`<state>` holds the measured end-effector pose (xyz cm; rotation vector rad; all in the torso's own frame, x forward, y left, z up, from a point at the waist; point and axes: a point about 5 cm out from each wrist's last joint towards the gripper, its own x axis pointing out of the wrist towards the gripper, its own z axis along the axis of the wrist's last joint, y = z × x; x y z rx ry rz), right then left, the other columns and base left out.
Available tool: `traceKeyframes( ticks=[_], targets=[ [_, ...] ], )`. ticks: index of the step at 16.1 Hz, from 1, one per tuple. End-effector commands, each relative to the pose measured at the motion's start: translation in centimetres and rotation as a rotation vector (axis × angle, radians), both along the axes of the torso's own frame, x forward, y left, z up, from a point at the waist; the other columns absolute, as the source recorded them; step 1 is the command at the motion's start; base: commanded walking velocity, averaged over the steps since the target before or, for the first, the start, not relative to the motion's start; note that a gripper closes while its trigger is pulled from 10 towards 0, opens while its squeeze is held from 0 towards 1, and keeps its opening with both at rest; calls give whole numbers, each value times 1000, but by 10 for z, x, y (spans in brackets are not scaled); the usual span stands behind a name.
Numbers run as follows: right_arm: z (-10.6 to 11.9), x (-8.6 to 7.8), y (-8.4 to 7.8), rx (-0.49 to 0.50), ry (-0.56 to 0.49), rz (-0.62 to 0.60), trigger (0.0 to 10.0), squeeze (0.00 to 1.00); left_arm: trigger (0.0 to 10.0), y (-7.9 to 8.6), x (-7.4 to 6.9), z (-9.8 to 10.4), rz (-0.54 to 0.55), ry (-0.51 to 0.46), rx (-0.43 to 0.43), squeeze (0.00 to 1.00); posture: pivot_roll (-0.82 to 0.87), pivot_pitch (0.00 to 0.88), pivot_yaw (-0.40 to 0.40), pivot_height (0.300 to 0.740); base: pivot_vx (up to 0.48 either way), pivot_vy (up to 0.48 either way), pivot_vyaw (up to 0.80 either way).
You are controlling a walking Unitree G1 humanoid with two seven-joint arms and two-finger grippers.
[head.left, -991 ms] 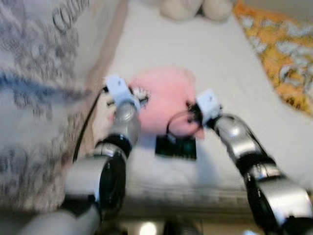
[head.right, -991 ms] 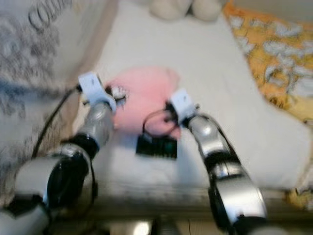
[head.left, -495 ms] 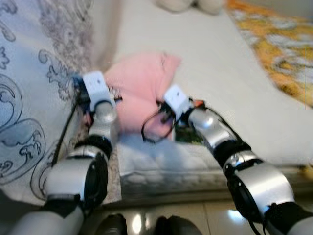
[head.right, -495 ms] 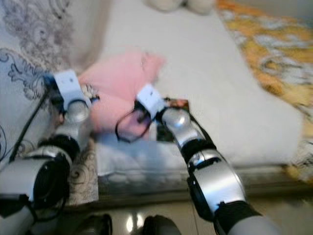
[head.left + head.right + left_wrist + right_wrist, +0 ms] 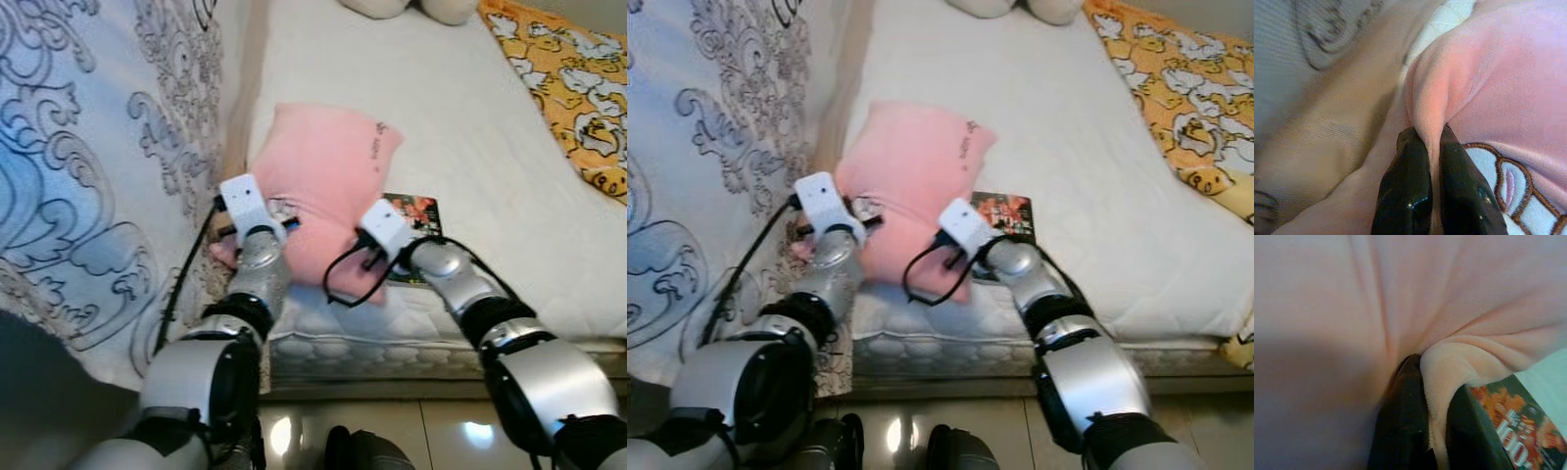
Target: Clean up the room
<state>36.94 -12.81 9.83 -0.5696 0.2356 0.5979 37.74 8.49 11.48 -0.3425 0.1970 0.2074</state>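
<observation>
The pink pillow [image 5: 323, 191] lay near the bed's [image 5: 490, 147] edge, pinched at two corners by the left gripper [image 5: 1431, 147] and right gripper [image 5: 1432, 377]. It was best lifted evenly, clear of the book [image 5: 411, 215].

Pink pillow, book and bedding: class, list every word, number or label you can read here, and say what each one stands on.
Pink pillow: small dark marks near its far corner, too small to read.
Book beside the pillow: a printed cover; in the right wrist view large white letters show, cut off and blurred, not readable.
Patterned curtain and orange blanket: patterns, no text.
</observation>
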Motion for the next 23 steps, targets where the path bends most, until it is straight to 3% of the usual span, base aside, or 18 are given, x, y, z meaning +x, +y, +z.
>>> traceKeyframes(
  ticks=[1, 5, 8, 10, 13, 15, 16, 18, 20, 23],
  targets=[
    [-3, 0, -21, -16, 20, -75, 10000, 0, 10000, -13, 0, 3, -39, 9, -46, 0, -35, 190, -134, 740, 0, 0, 0],
    [36, 18, -49, 82, -75, -217, 10000, 0, 10000, -35, 6, 25, -63, -39, -243, 0, -22, 180, -130, 740, 0, 0, 0],
    [51, 24, -52, 67, -115, -226, 10000, 0, 10000, -50, 1, 21, -84, -8, -279, 0, -19, 167, -131, 740, 0, 0, 0],
    [49, 25, -47, 22, -110, -209, 10000, 0, 10000, -58, -5, 15, -114, -1, -251, 0, -17, 162, -132, 740, 0, 0, 0],
    [25, 17, -44, -136, -61, -195, 10000, 0, 10000, -60, -9, 7, -126, 24, -211, 0, -8, 169, -137, 740, 0, 0, 0],
    [22, 16, -42, -100, -47, -206, 10000, 0, 10000, -56, -7, 8, -151, 30, -63, 0, -9, 172, -140, 740, 0, 0, 0],
    [23, 16, -41, -70, -43, -211, 10000, 1000, 10000, -52, -5, 11, -146, 12, -56, 1000, -11, 171, -138, 740, 0, 0, 0],
    [26, 17, -43, -28, -41, -233, 10000, 1000, 10000, -50, -1, 19, -145, -24, -53, 1000, -10, 169, -136, 740, 0, 0, 0],
    [38, 21, -52, -29, -87, -256, 10000, 1000, 10000, -64, 0, 33, -173, -77, -85, 1000, -16, 160, -138, 740, 0, 0, 0],
    [42, 22, -59, -89, -120, -242, 10000, 1000, 10000, -71, -2, 43, -185, -141, -79, 1000, -13, 138, -135, 740, 0, 0, 0]
  ],
)
